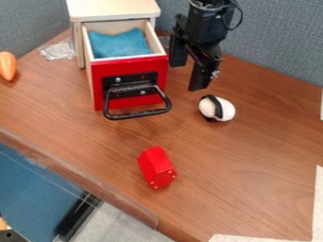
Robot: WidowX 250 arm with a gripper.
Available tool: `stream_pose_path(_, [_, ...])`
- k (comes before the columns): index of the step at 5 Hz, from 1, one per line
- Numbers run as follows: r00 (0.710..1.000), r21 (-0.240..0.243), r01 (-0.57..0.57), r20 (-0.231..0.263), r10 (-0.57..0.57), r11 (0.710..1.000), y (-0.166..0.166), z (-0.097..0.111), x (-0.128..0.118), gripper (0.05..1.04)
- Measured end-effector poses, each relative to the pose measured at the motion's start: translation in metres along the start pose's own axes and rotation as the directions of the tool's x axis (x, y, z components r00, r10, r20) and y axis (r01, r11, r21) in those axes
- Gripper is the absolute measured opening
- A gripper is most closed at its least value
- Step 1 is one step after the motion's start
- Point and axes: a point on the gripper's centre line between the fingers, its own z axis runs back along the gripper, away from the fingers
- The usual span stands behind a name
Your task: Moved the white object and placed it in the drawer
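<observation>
My black gripper [187, 75] hangs at the upper middle, right of the drawer, with its two fingers spread apart and nothing between them. The white object [225, 109], rounded with a black band around it, lies on the table below and to the right of the gripper, apart from it. The drawer [131, 66] has a red front and a black handle, and is pulled out of its wooden cabinet. Inside it lies a blue cloth-like piece [118, 43].
A red block [156, 167] lies on the brown table [252, 156] near the middle. At the left edge is an orange object [7, 65], and crumpled clear plastic [58, 50] lies beside the cabinet [114, 9]. Grey partitions [277, 42] stand behind.
</observation>
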Motion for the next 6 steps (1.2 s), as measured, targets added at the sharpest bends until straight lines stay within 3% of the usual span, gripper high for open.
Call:
stream_pose_path(1, [0.999, -0.018, 0.019, -0.029, -0.019, 1.0, -0.002, -0.013, -0.002, 1.001])
stream_pose_path(2, [0.967, -0.012, 0.254, 0.008, -0.254, 0.967, 0.02, -0.017, -0.007, 0.999])
stream_pose_path(3, [0.876, -0.015, 0.481, 0.031, -0.481, 0.877, 0.022, -0.016, -0.001, 0.998])
stream_pose_path(4, [0.781, -0.022, 0.623, 0.083, -0.62, 0.782, 0.019, -0.019, 0.01, 0.998])
stream_pose_path(5, [0.71, -0.001, 0.697, 0.137, -0.69, 0.717, 0.008, -0.027, 0.023, 0.999])
stream_pose_path(6, [0.687, -0.027, 0.722, 0.148, -0.712, 0.691, -0.012, -0.039, 0.031, 0.999])
